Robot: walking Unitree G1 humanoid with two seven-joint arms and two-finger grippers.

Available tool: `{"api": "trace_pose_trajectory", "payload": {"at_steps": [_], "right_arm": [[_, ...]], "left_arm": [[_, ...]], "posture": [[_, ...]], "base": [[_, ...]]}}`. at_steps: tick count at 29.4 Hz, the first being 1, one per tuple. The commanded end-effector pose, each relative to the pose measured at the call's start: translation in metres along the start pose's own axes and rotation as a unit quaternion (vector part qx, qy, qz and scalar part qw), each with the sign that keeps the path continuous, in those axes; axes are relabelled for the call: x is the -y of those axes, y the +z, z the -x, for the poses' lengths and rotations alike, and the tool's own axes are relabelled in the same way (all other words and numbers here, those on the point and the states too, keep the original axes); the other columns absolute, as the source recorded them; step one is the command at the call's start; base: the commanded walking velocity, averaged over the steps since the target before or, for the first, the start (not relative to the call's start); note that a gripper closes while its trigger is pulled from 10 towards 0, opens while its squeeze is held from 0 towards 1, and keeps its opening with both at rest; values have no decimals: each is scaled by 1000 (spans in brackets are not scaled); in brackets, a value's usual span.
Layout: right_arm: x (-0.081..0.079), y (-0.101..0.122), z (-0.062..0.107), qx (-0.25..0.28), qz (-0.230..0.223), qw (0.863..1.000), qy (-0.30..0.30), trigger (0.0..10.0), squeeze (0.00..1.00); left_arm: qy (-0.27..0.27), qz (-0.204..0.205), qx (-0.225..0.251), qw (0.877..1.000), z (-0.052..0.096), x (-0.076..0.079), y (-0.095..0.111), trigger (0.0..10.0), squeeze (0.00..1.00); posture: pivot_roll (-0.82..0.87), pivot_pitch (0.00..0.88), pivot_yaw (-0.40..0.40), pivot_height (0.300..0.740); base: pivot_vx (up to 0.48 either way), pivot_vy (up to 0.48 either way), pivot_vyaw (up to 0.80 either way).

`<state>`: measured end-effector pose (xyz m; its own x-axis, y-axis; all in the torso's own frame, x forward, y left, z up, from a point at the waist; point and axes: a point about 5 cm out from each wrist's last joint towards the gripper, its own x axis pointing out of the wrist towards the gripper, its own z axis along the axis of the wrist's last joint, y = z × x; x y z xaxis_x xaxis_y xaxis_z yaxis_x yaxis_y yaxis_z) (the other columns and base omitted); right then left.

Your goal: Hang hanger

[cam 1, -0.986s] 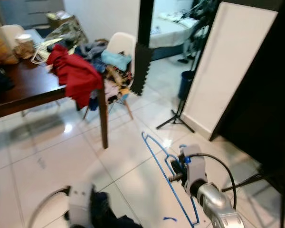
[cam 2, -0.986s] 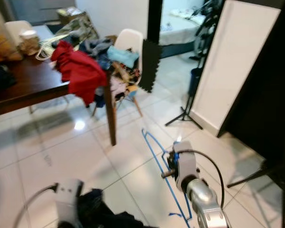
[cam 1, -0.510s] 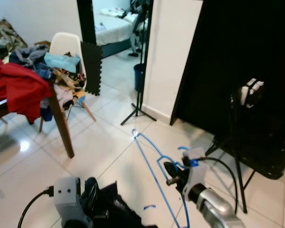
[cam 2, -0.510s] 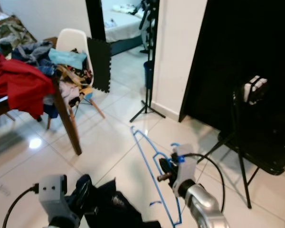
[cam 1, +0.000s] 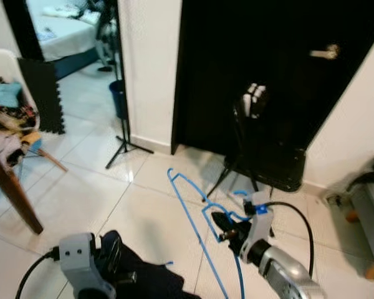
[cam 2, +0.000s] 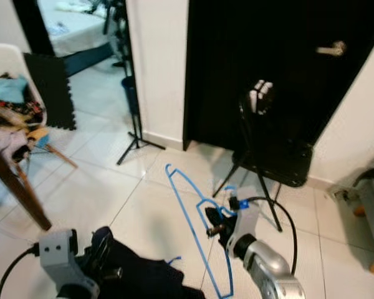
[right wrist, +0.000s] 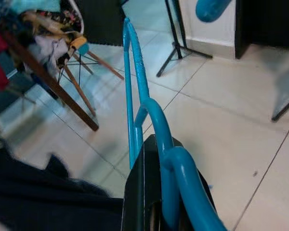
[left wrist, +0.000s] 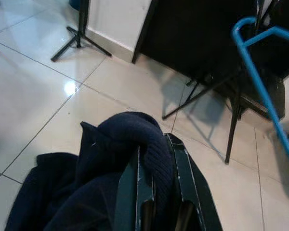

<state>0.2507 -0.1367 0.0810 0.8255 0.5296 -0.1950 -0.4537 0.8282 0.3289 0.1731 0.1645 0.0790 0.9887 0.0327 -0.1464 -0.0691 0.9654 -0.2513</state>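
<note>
A blue wire hanger [cam 1: 190,208] is held over the tiled floor, its long bar running forward and to the left. My right gripper [cam 1: 222,225] is shut on its neck, and the right wrist view has the blue hanger [right wrist: 135,86] clamped between the black fingers [right wrist: 140,187]. My left gripper [left wrist: 154,144] is shut on a dark navy garment [left wrist: 130,139], which hangs bunched low on the left [cam 1: 143,277]. The hanger's corner crosses the left wrist view.
A black door [cam 1: 287,75] with a silver handle [cam 1: 327,52] stands ahead, with a black folding stand [cam 1: 255,143] before it. A tripod [cam 1: 121,134] stands by the white wall. A clothes-laden chair [cam 1: 6,109], a table leg [cam 1: 9,196] and a grey object [cam 1: 369,208] flank the open tiles.
The camera has swung to the right: the table with the red cloth has left the picture and the black door has come in. Both grippers keep their hold.
</note>
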Motion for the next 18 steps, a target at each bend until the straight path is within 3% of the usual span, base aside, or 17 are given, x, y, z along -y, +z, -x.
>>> {"api": "trace_pose_trajectory", "payload": {"at_steps": [1, 8, 18], "right_arm": [[2, 3, 1, 1, -6, 1000, 0, 10000, 0], [-4, 5, -3, 8, -22, 1000, 6, 10000, 0], [-5, 4, -3, 9, -31, 999, 8, 10000, 0]], "left_arm": [[-18, 6, 1, 1000, -2, 3, 2, 10000, 0], [-55, 10, -22, 998, -2, 2, -1, 10000, 0], [-60, 12, -28, 998, -3, 0, -2, 10000, 0]], "posture": [[-30, 68, -36, 740], [-20, 76, -5, 740], [-17, 70, -5, 740]], "base": [[0, 0, -800], [0, 0, -800], [0, 0, -800]]}}
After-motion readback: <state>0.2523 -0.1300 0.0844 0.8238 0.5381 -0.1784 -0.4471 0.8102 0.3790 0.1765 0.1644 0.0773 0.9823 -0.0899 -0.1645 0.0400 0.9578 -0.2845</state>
